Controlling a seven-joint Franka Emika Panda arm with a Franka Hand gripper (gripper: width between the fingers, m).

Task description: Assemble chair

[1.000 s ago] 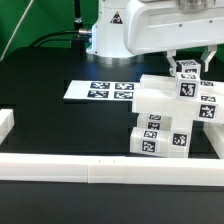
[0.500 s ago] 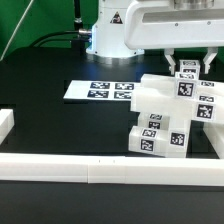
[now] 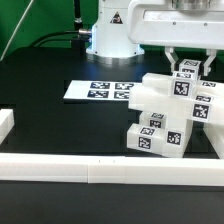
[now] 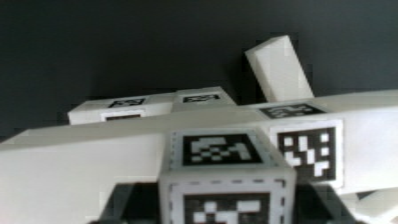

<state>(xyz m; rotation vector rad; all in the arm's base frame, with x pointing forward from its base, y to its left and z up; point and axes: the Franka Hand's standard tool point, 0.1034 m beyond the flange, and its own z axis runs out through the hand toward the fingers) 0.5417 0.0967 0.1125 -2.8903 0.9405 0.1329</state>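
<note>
The partly built chair [image 3: 160, 115], blocky white pieces with black-and-white tags, stands at the exterior view's right, close to the front border bar. My gripper [image 3: 188, 66] hangs over its top and is shut on a small white tagged chair piece [image 3: 187, 74] that sits against the top of the assembly. In the wrist view that piece [image 4: 222, 155] fills the space between my dark fingers [image 4: 128, 200], with the gripper [image 4: 222, 208] closed on its sides. Beyond it lie the chair's broad white surfaces [image 4: 107, 145] and another tagged part [image 4: 281, 65].
The marker board [image 3: 110, 90] lies flat on the black table at mid-left. A long white border bar [image 3: 100, 168] runs along the front, and a short one [image 3: 5, 125] stands at the left edge. The robot base [image 3: 115, 30] is behind.
The gripper and its held piece have turned in place, and the chair assembly has shifted a little with them. The grip is unchanged.
</note>
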